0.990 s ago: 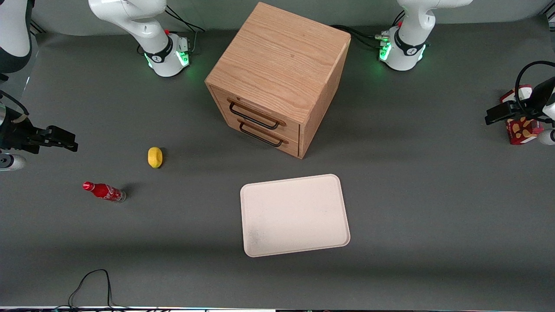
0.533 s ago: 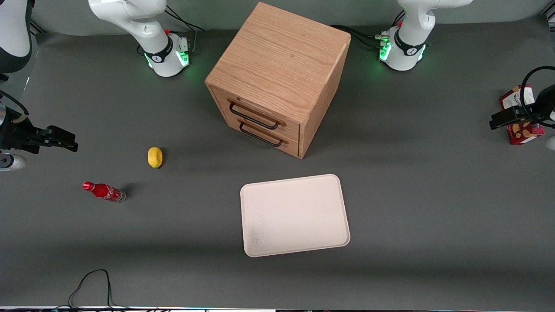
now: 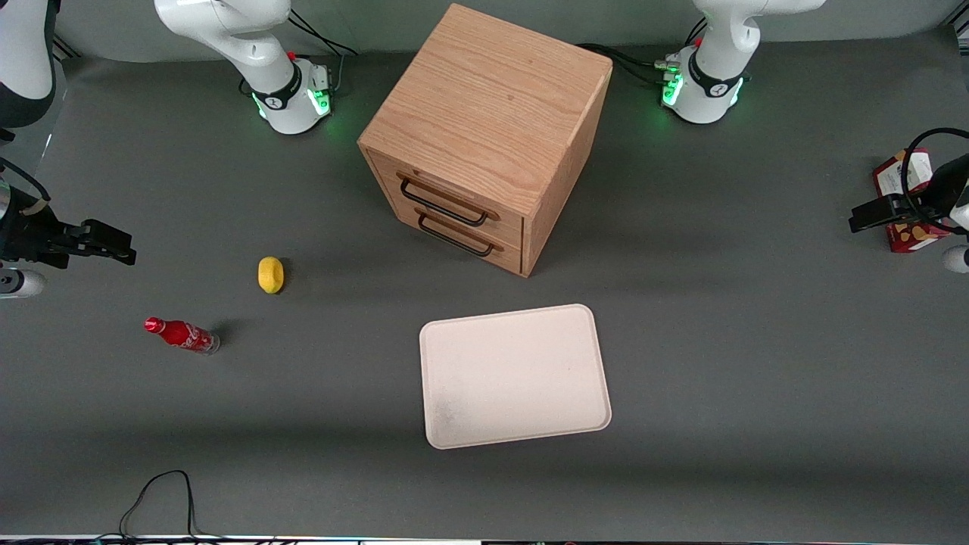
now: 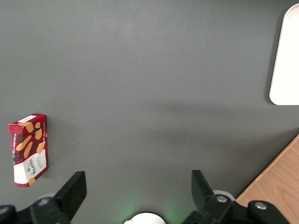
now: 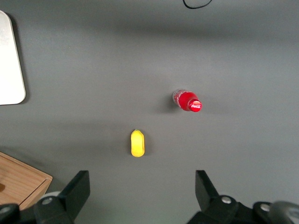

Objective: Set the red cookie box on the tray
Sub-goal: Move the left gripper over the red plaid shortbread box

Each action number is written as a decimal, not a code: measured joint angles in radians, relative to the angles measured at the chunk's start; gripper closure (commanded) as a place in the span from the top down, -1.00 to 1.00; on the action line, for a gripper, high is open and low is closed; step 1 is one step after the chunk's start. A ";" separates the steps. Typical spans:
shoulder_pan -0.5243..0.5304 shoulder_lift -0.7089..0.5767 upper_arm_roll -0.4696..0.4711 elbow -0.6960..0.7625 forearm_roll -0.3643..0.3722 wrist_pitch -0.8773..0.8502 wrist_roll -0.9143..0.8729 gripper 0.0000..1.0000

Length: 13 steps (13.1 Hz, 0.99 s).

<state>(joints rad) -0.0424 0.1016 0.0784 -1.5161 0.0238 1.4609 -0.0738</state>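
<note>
The red cookie box [image 3: 897, 170] lies flat on the grey table at the working arm's end, partly hidden by the arm and its cable. In the left wrist view the box [image 4: 29, 149] shows its cookie pictures and white label. My left gripper [image 3: 867, 216] hovers high over the table beside the box. It is open and empty [image 4: 138, 186], and the box lies outside the gap, beside one finger [image 4: 74, 189]. The off-white tray [image 3: 515, 375] lies empty near the front camera, at mid-table; its corner shows in the left wrist view [image 4: 287, 70].
A wooden two-drawer cabinet [image 3: 484, 136] stands farther from the camera than the tray; its corner shows in the left wrist view [image 4: 280, 184]. A yellow lemon [image 3: 270, 274] and a small red soda bottle [image 3: 182, 334] lie toward the parked arm's end.
My left gripper has shifted a little nearer the front camera above the cookie box. The box, tray and other things have not moved.
</note>
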 measured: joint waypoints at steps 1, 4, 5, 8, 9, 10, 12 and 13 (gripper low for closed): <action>-0.002 0.002 0.000 0.003 0.000 -0.001 -0.001 1.00; -0.002 0.004 0.007 0.005 0.001 -0.022 -0.001 1.00; -0.001 0.004 0.011 0.006 0.001 -0.031 -0.001 1.00; 0.037 0.004 0.022 0.007 0.004 -0.043 0.000 1.00; 0.070 0.004 0.023 0.007 0.005 -0.052 0.011 1.00; 0.104 0.004 0.026 0.007 0.010 -0.056 0.041 1.00; 0.186 0.005 0.029 0.007 0.030 -0.057 0.155 1.00; 0.243 0.007 0.031 0.007 0.034 -0.057 0.235 1.00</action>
<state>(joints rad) 0.2007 0.1083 0.1095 -1.5092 0.0573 1.4040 0.1610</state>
